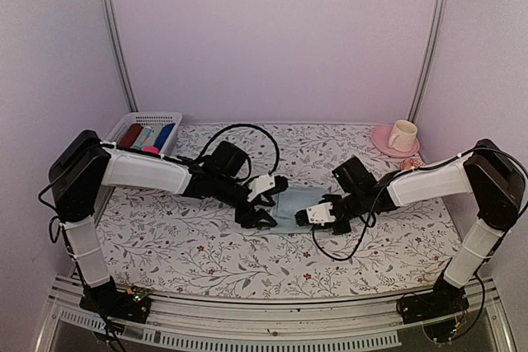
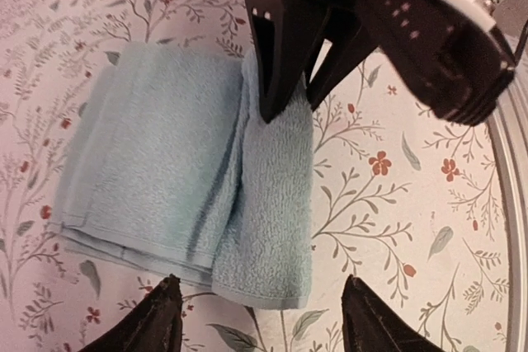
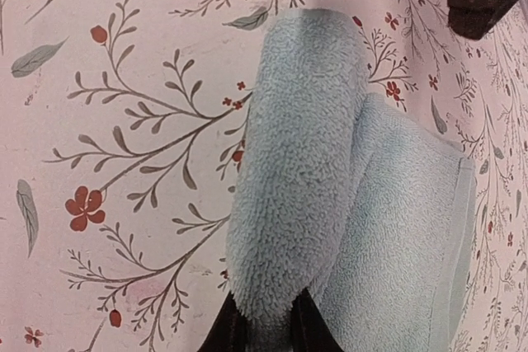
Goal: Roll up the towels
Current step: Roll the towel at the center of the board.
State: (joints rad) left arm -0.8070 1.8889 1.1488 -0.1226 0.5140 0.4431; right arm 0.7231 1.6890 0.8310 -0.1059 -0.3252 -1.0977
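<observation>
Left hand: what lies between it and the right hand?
The blue towel, its rolled edge pinched by the right hand; left hand open. Clearest in left wrist view.

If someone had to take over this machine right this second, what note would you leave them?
Left arm: jaws open, holding nothing, at one end of the blue towel's rolled edge.
Right arm: jaws shut on that edge's other end.
Blue towel: between the arms, barely started; most lies flat.
Small pink thing: in the basket; what it is, cannot tell.
Left to do: finish rolling the blue towel.
</observation>
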